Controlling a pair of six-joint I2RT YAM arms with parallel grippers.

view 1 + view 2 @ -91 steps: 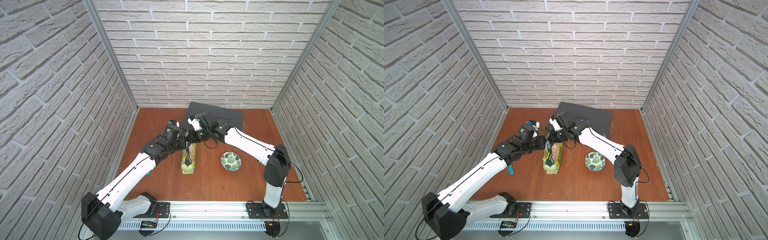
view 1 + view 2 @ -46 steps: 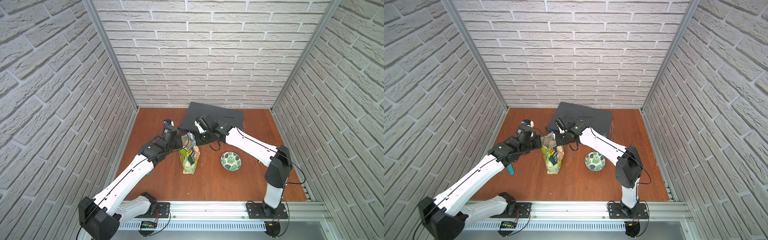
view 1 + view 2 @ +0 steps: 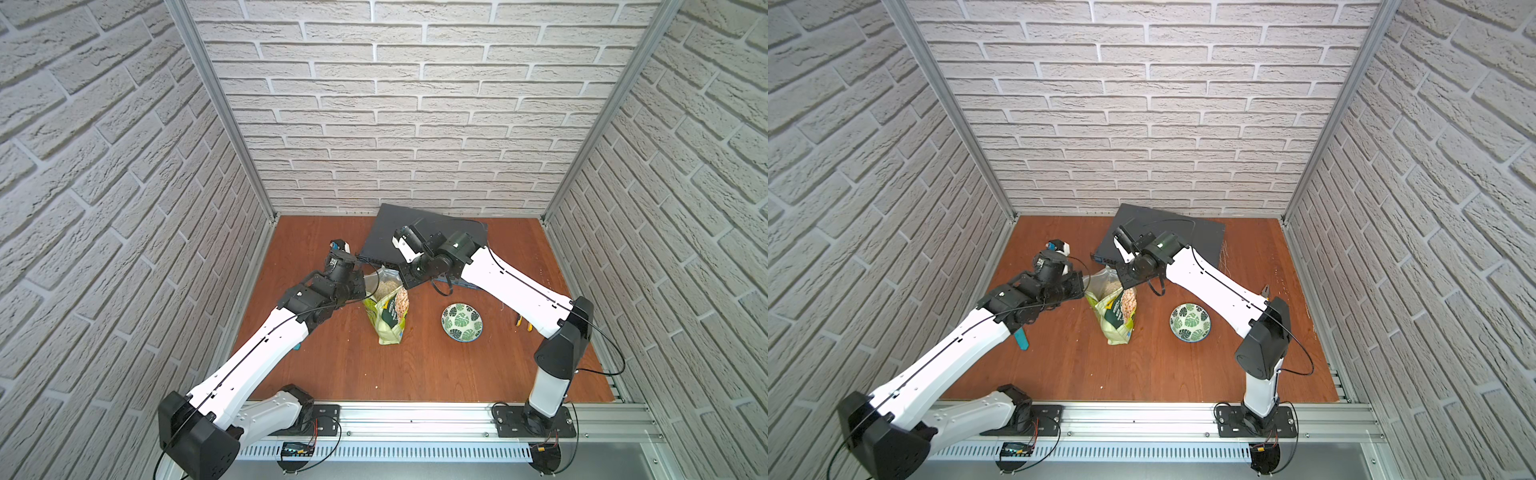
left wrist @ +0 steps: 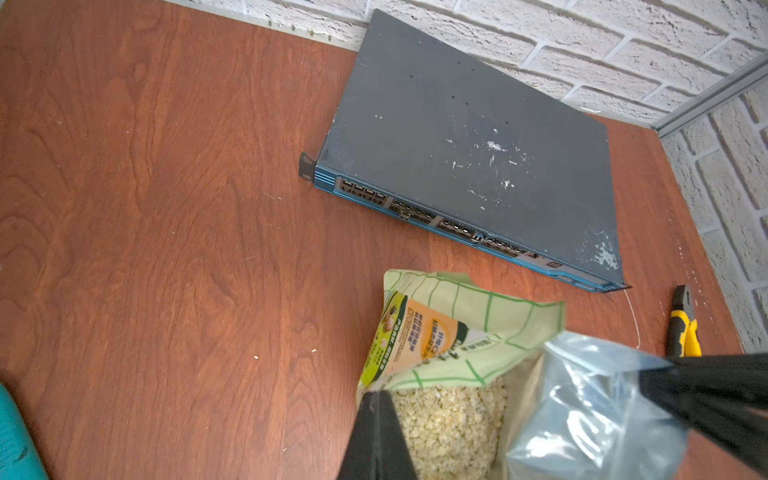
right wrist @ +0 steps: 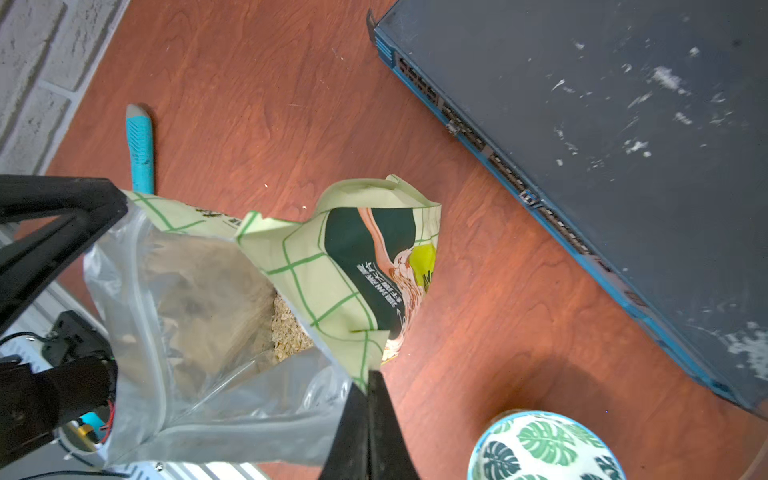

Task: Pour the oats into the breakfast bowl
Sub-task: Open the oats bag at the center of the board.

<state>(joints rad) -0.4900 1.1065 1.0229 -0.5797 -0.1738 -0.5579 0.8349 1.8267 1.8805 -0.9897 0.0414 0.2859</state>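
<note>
The light green pouch [image 3: 387, 318] [image 3: 1118, 318] stands on the table with its mouth pulled wide. Pale oats [image 4: 451, 419] [image 5: 289, 332] show inside it. My left gripper [image 4: 374, 392] [image 3: 366, 291] is shut on the rim on one side of the mouth. On the opposite side my right gripper [image 5: 370, 376] [image 3: 402, 286] is shut on the rim. The breakfast bowl [image 3: 461, 322] [image 3: 1190, 323] [image 5: 544, 446], white with green leaves, sits apart to the pouch's right with no oats in it.
A dark grey network switch [image 3: 424, 237] [image 4: 469, 145] lies behind the pouch at the back of the table. A teal tool [image 3: 1021, 338] [image 5: 139, 145] lies under my left arm. Yellow-handled pliers [image 4: 683, 328] lie right of the bowl. Brick walls close three sides.
Both grippers have drawn apart while still pinching the pouch's rim. The mouth has spread wider, the pouch's base has shifted to the right, and the oats inside now show.
</note>
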